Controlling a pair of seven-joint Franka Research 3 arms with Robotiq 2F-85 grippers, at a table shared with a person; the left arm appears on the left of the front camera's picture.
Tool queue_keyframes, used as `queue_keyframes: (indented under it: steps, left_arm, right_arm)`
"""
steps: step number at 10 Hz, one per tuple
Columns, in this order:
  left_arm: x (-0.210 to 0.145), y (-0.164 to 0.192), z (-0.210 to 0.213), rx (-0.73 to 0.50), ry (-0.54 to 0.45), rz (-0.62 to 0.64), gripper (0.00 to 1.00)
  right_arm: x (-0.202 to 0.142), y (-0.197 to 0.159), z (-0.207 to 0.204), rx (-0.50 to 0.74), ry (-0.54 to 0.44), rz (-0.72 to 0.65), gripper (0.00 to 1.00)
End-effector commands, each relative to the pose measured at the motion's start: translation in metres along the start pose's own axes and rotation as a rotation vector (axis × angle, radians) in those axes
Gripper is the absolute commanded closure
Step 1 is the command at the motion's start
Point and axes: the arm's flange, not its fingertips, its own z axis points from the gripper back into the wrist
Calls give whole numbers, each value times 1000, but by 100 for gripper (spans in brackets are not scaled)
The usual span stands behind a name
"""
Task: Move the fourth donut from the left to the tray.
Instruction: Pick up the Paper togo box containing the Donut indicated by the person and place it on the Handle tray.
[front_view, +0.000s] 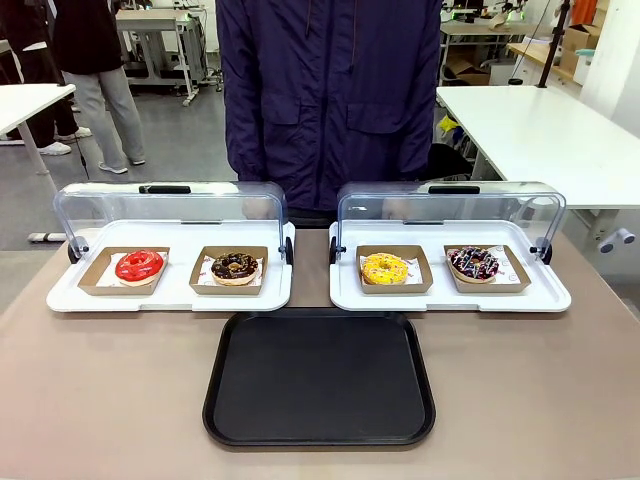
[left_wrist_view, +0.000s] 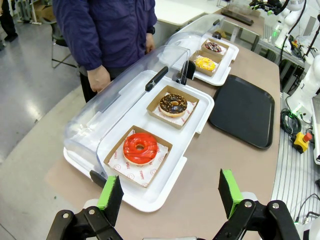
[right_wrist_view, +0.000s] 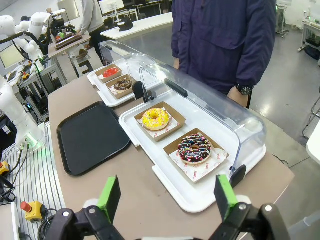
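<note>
The fourth donut from the left (front_view: 473, 263) (right_wrist_view: 195, 148) (left_wrist_view: 213, 47) has dark glaze, white drizzle and coloured sprinkles. It rests in a brown cardboard holder on the right white tray (front_view: 450, 300), whose clear lid is swung open. The black tray (front_view: 319, 378) (right_wrist_view: 92, 136) (left_wrist_view: 244, 110) lies flat on the table in front of both white trays. My right gripper (right_wrist_view: 166, 197) is open, hovering off the table's front edge, short of the donut. My left gripper (left_wrist_view: 170, 192) is open beyond the front edge, near the red donut (left_wrist_view: 140, 148).
A yellow donut (front_view: 385, 268) shares the right white tray. The left white tray (front_view: 170, 296) holds the red donut (front_view: 139, 266) and a chocolate crumb donut (front_view: 235, 266). A person in a dark blue jacket (front_view: 330, 90) stands at the far edge, hands (left_wrist_view: 98, 78) near the lids.
</note>
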Motion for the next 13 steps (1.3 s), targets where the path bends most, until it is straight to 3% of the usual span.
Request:
queue_keyframes:
  steps: [1, 13]
  left_arm:
    - [0, 0, 1, -4, -1, 1, 0]
    - [0, 0, 1, -4, -1, 1, 0]
  right_arm:
    - [2, -2, -2, -1, -30, 15, 0]
    - [2, -2, -2, -1, -30, 15, 0]
